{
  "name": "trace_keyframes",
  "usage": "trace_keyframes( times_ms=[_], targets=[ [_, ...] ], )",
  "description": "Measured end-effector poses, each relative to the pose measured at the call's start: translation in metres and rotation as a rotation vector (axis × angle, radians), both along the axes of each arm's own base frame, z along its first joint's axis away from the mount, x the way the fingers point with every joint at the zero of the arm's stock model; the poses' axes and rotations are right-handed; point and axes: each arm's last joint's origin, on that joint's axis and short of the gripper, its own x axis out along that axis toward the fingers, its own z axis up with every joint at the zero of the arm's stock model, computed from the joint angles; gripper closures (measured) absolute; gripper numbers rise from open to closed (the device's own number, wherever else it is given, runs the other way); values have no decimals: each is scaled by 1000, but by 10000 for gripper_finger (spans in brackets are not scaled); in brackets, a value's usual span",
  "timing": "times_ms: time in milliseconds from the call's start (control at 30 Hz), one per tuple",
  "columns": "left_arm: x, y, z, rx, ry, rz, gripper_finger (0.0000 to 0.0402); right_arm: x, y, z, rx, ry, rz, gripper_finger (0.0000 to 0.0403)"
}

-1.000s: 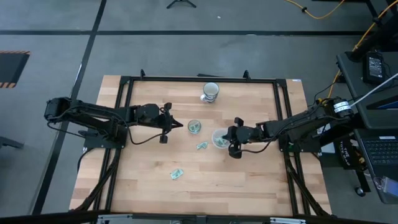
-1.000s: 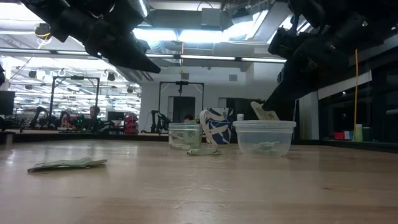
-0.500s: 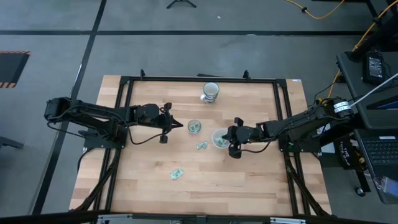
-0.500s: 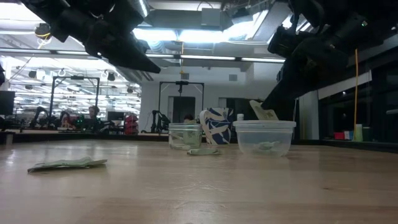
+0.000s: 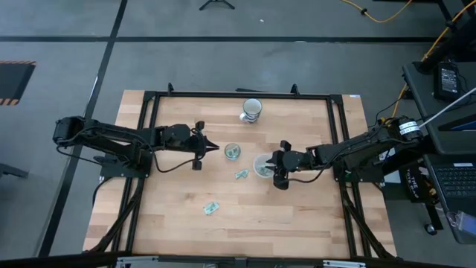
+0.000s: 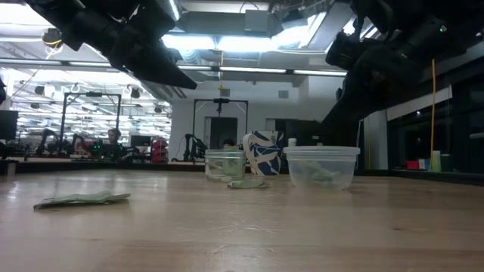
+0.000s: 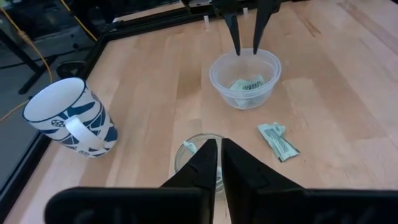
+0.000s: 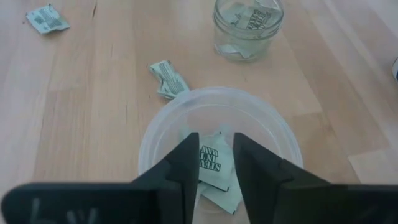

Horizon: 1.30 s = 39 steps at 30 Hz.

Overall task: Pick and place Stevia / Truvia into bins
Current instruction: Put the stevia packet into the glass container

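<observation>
Over the white plastic bin [image 8: 149,134] my right gripper [image 8: 216,155] hangs open, and a Stevia packet [image 8: 211,160] lies in the bin below the gap between its fingers. Beside the glass bin [image 5: 233,152], on its left, my left gripper [image 7: 217,152] hangs above the table. Only a narrow slit shows between its fingers, with nothing in it. The glass bin [image 8: 249,25] holds several packets. One loose packet [image 5: 241,175] lies flat on the wood between the bins, another [image 5: 212,208] nearer the front edge.
A white mug with a blue pattern [image 5: 252,109] stands near the table's far edge, behind the bins. A black frame [image 5: 149,97] runs around the wooden top. Bare wood spreads toward the near edge around the front packet [image 6: 82,199].
My right gripper has let go of a packet. That packet stood slanting above the white bin's rim under the gripper and now lies inside the bin. Both arms have stayed in place.
</observation>
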Motion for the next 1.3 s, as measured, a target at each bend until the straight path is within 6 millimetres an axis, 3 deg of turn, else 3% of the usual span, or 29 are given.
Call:
trace_keyframes(
  times_ms=[533,800,1033,1300],
  targets=[
    [1,-6,0,-85,-10,13,350,0,0,0,-78,11,67,298],
    [1,-43,3,-135,2,24,394,7,1,8,-156,-79,132,298],
    [4,-82,15,-140,70,67,398,9,2,12,-147,-131,125,298],
    [26,-122,10,-169,325,105,398,9,2,12,-79,-143,77,298]
  ],
)
